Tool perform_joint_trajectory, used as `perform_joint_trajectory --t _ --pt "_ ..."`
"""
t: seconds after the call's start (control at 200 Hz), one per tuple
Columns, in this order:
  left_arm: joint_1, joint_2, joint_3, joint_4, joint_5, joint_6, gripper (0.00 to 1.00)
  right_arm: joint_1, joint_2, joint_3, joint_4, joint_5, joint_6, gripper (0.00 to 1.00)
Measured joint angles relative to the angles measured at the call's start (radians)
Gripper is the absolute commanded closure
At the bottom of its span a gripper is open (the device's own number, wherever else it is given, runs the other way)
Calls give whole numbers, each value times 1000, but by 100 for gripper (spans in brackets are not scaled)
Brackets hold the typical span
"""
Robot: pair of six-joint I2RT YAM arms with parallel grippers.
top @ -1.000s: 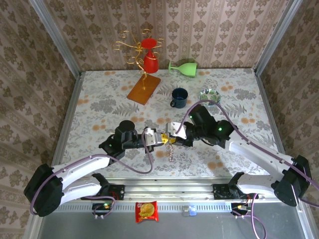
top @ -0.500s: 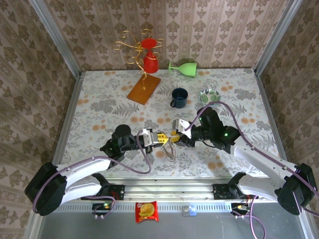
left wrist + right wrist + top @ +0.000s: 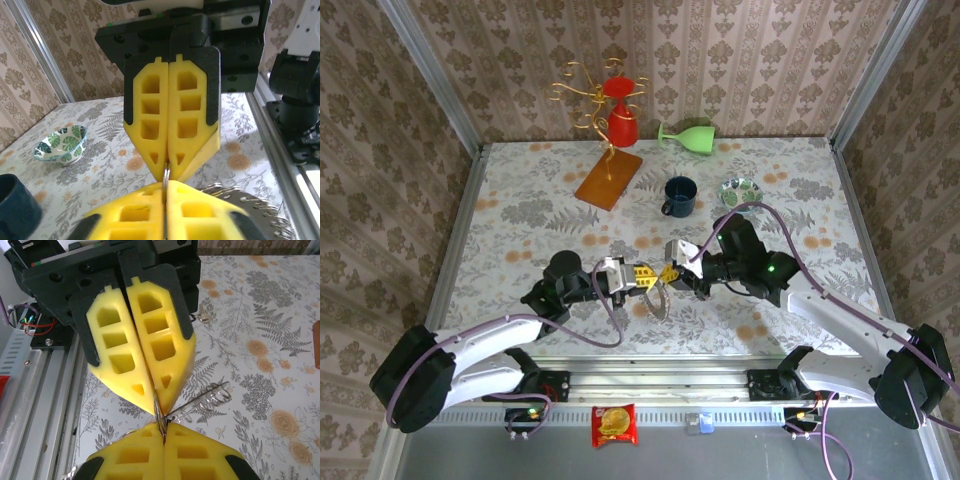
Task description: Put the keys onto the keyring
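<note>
My left hand (image 3: pixel 648 279) and right hand (image 3: pixel 668 273) both pinch the ring (image 3: pixel 158 413), tip to tip. Uneven pulling could twist it free, dropping the key (image 3: pixel 214 391).

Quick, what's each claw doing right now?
Left gripper: closed, pinching the keyring.
Right gripper: closed, pinching the same keyring.

With the table (image 3: pixel 520 230) read as a clock face from above, the mug (image 3: pixel 680 195) is placed toward 12 o'clock of centre. The bowl (image 3: pixel 740 189) is set near it at its 3 o'clock. The goblet (image 3: pixel 687 135) is laid at the mug's 12 o'clock and the stand (image 3: pixel 608 178) at its 10 o'clock. The left gripper (image 3: pixel 642 277) and right gripper (image 3: pixel 672 272) are met tip to tip at the mug's 6 o'clock. The keyring (image 3: pixel 658 300) is seen at 6 o'clock of that meeting point.
</note>
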Motion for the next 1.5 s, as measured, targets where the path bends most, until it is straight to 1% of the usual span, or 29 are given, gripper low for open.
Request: perform_joint_trajectory --t 0.13,0.225,0.405,0.545,0.7,0.77,0.815,0.855,0.86,0.89,0.96,1.165,1.27,1.42,1.5 --pt "-3 -16 35 -100 -37 50 81 11 17 60 -87 25 -50 100" --pt "-12 -30 64 -171 -63 96 81 27 37 114 -158 68 -95 100" --pt "-21 -33 91 -255 -86 148 81 66 92 187 -260 147 -159 100" --pt "-34 -32 107 -307 -91 176 85 92 119 222 -321 187 -192 100" --pt "-36 -28 127 -351 -87 209 94 107 145 264 -370 221 -213 100" --pt "-37 -24 129 -359 -83 217 100 107 147 268 -378 233 -215 100" --pt "-39 -21 130 -362 -79 220 100 108 147 268 -382 234 -214 100" --pt "-40 -19 130 -365 -78 220 100 108 146 267 -383 234 -210 94" --pt "-40 -19 131 -365 -78 220 100 107 146 267 -383 234 -210 92" --pt "-40 -19 131 -365 -75 220 100 105 143 263 -380 233 -203 86" --pt "-41 -19 131 -363 -67 220 100 91 125 241 -352 225 -184 82" --pt "-42 -19 131 -359 -64 220 100 50 35 164 -274 191 -138 79" --pt "-42 -19 131 -355 -64 220 100 48 27 147 -257 183 -127 75" --pt "-42 -19 130 -349 -63 220 100 48 28 139 -245 173 -111 75" --pt "-42 -19 130 -345 -64 220 100 48 29 139 -238 166 -108 77"
